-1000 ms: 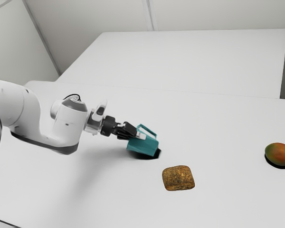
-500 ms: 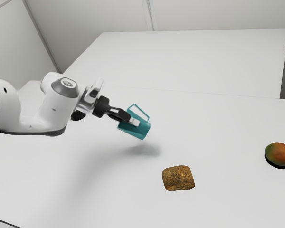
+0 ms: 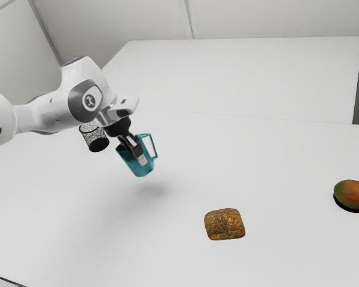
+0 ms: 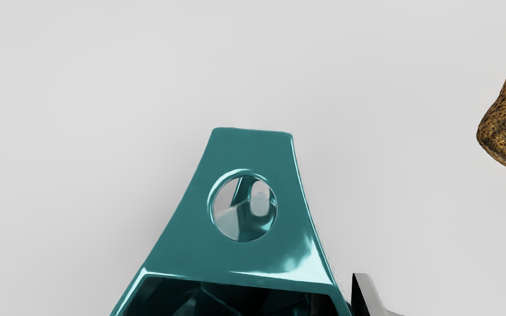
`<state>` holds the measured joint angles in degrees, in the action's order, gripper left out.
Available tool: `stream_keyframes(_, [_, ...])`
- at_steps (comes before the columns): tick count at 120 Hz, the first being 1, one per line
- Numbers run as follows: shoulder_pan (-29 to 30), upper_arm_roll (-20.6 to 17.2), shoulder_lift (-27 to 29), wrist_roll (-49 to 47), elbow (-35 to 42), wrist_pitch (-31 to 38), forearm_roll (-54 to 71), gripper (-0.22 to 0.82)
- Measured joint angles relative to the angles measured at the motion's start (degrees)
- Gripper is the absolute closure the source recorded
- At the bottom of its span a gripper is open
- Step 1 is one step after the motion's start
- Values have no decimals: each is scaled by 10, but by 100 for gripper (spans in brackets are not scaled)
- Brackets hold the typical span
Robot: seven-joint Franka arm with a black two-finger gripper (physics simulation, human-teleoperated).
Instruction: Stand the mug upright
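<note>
Above a smooth white table (image 3: pixel 269 161), in a plain, pale-walled room (image 3: pixel 275 18), carrying the teal mug (image 3: pixel 130 161) aloft and tilted, clenched between the fingers (image 4: pixel 369 294) of the black gripper (image 3: pixel 141 160); probably light, stiff and slick, best held by opposite walls, clear of the handle (image 3: pixel 154 146).

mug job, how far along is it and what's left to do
Looks done: the gripper is shut on the teal mug, which is off the table, its shadow lying apart below it. In hand: getting it upright; the mug is tilted in the air, not yet straight. Left, most likely: level it, lower it base-down onto the table and let go.
</note>
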<state>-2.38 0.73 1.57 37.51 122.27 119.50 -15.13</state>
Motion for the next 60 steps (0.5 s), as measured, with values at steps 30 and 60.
stream_keyframes(30, [-19,-11,1,-112,11,5,101,77])
stream_keyframes(60, [-37,-13,1,-199,50,57,158,78])
